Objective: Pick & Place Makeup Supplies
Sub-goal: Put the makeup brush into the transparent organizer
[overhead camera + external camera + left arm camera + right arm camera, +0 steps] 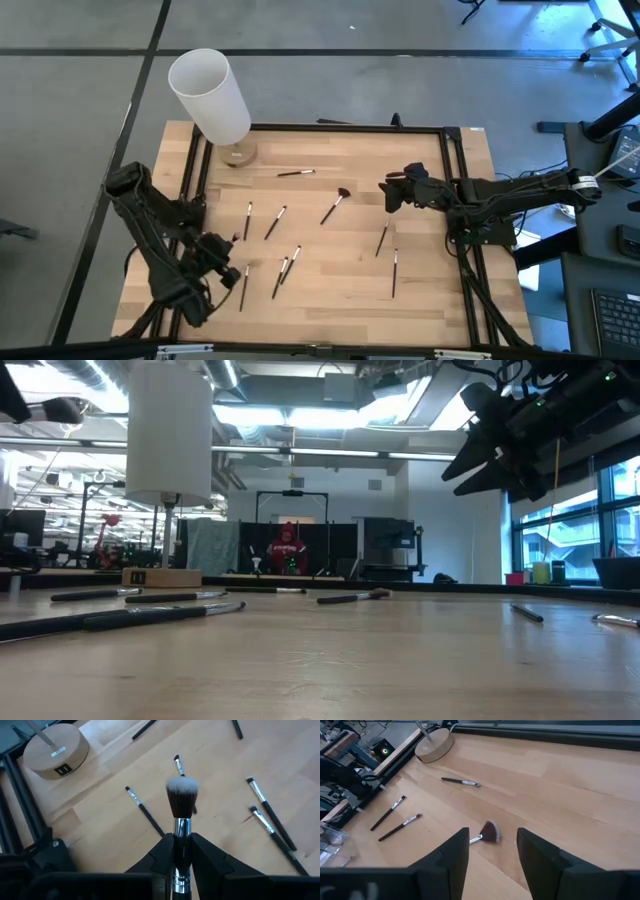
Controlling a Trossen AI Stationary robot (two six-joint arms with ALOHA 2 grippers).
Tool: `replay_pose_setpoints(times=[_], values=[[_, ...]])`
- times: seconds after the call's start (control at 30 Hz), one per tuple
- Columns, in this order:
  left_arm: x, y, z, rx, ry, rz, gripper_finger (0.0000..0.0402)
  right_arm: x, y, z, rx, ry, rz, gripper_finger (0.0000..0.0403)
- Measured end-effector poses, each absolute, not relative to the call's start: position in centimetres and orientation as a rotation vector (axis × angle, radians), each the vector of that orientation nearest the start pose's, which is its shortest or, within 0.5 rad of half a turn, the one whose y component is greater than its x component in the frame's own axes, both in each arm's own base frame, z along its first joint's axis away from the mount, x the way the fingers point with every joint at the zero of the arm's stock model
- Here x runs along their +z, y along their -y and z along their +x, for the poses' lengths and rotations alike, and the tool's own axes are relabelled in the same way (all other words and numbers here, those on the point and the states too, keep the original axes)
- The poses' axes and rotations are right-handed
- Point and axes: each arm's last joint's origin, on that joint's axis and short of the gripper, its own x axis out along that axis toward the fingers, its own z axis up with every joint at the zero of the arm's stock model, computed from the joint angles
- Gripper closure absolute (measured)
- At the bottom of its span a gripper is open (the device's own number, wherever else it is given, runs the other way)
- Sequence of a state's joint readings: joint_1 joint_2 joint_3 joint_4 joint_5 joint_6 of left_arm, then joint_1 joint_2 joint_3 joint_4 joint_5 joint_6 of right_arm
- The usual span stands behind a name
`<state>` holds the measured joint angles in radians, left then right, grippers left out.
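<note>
While our left gripper (182, 862) stands over the near-left part of the counter (430, 290), its jaws are closed on the metal neck of a fluffy brush (182, 800), and the head points forward, away from the wrist. We hold it by the neck and not by the soft hairs, probably so that the hairs are not pressed and the brush stays in line with the fingers for putting it down later. From above this brush is hidden by the arm, but it is well above the wood.

Our right gripper (492, 852) is at the far-right part of the counter, raised, with its jaws partly open and nothing between them. Through the gap we see a fan-shaped brush (489, 832) lying flat on the wood, so we judge that this arm is aiming at it.

The other thin brushes (275, 222) lie flat and scattered on the middle of the counter, apart from each other, and one (296, 173) lies near the far edge. A tall white cylinder (210, 95) stands on a round wooden base (238, 154) at the far-left corner. It is a table lamp with a white shade.
</note>
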<state>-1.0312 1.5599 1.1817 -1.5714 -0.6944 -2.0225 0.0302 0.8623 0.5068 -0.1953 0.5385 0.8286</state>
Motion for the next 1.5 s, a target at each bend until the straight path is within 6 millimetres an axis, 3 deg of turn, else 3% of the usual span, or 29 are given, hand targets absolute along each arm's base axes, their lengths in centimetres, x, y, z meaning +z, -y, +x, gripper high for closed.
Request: replay_pose_setpoints(times=[0.4, 1.07, 1.5], values=[[22.4, 19.2, 9.8, 0.807, -0.784, -0.184, 0.0350, 22.7, 1.0, 17.8, -0.678, -0.292, 0.635, 0.0237], [22.1, 19.5, 9.6, 0.755, -0.754, -0.151, 0.0348, 22.7, 0.9, 17.8, -0.678, -0.292, 0.634, 0.0237], [20.2, 20.8, 9.2, 0.795, -0.794, -0.091, 0.0347, 22.7, 0.9, 17.8, -0.677, -0.291, 0.634, 0.0237]])
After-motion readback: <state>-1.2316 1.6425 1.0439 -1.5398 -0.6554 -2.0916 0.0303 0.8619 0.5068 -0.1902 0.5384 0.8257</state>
